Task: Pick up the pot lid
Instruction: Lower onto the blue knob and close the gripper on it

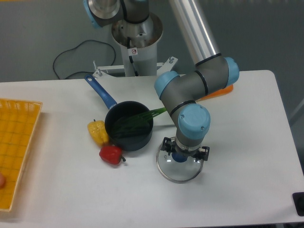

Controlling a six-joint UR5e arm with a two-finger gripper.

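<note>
From my station I have the arm [190,92] coming down from the far side of the table [247,190], its upper part running out of the top of my view. The forearm stands fairly steep, with a bluish joint cap [232,70] on the right of the picture, and below it the silver wrist [193,119] points downward, so the gripper [185,150] sits low over the pot lid [179,175]. I read its jaws as parted, one finger at each side of the lid's blue knob [179,157], with the knob in between. From this angle I can't tell whether either finger touches it.

The lid, clear with a metal rim, lies flat on the white tabletop, nearer the camera than the wrist and just to the right of the black pan [116,135] as I see it. The pan's blue handle [100,91] slants away to the far left, and a green leafy piece [151,114] pokes over the rim toward my arm. Beside the pan I see a yellow pepper [98,133] and a red item [110,155]. An orange piece [221,89] shows behind the arm, and a yellow crate [16,142] stands at the left edge.
</note>
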